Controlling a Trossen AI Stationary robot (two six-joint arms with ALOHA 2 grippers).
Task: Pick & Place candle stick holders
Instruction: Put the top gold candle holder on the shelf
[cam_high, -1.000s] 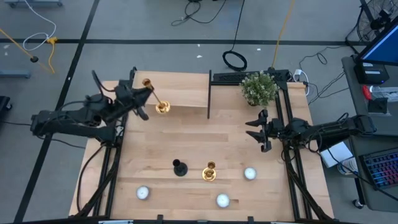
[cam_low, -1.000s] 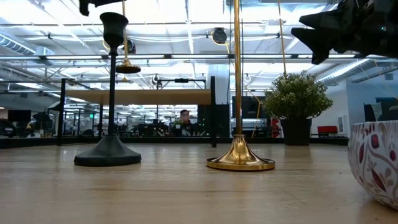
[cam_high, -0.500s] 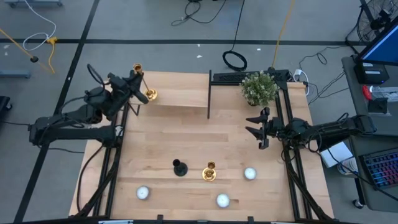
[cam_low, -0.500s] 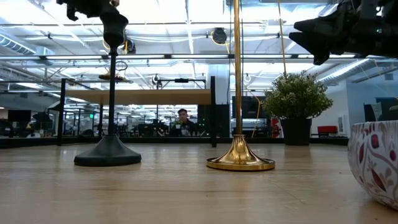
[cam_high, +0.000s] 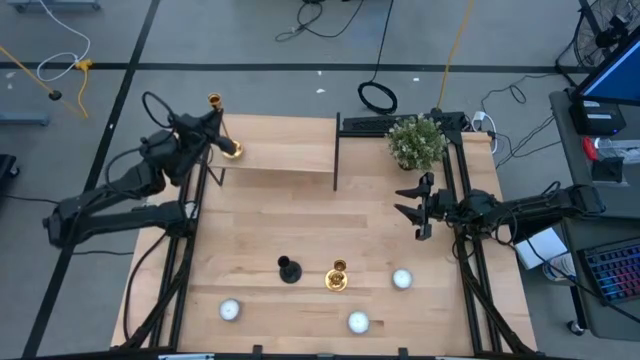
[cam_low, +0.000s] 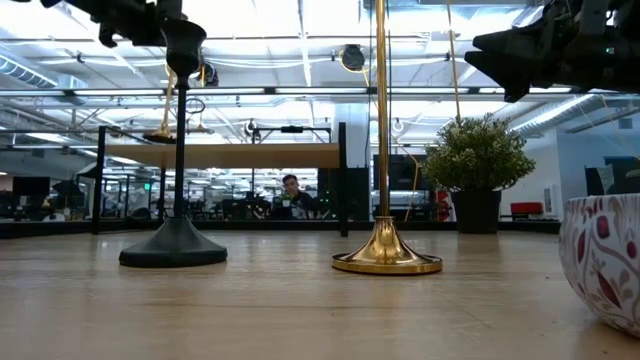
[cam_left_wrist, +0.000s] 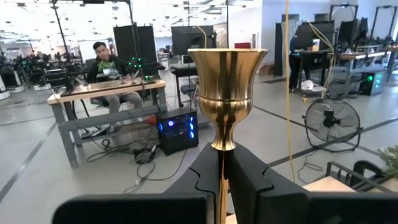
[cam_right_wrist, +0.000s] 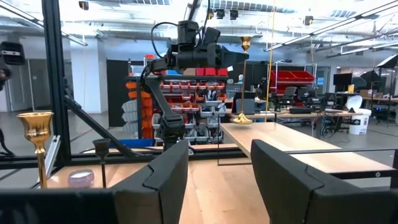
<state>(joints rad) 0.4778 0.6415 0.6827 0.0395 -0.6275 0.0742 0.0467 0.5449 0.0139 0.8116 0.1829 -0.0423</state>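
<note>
My left gripper (cam_high: 216, 128) is shut on a gold candlestick (cam_high: 222, 126) over the left end of the raised wooden shelf (cam_high: 285, 145). Its cup (cam_left_wrist: 227, 74) stands up past my fingers in the left wrist view. A black candlestick (cam_high: 288, 268) and a second gold one (cam_high: 337, 275) stand upright on their round bases near the table's front; they also show in the low view as the black one (cam_low: 178, 150) and the gold one (cam_low: 382, 140). My right gripper (cam_high: 408, 208) is open and empty at the table's right side. My left gripper pinches the gold candlestick's thin stem (cam_left_wrist: 221, 163) just below the cup between its two fingers. The fingers (cam_right_wrist: 214, 57) reach in about level from the table's left side, across the stem. The candlestick hangs nearly upright, its flared base (cam_right_wrist: 242, 118) just above the shelf.
A bushy green plant (cam_high: 417, 142) stands at the far right beside the shelf's black upright panel (cam_high: 336, 150). Three small round patterned cups stand near the front edge: one (cam_high: 402, 279), another (cam_high: 230, 310) and a third (cam_high: 358, 322). A person sits at a desk in the room behind (cam_left_wrist: 102, 59).
My left gripper has carried the gold candlestick toward the table's far left corner, and the candlestick has kept nearly upright, staying clear of the table. My right gripper has kept still.
</note>
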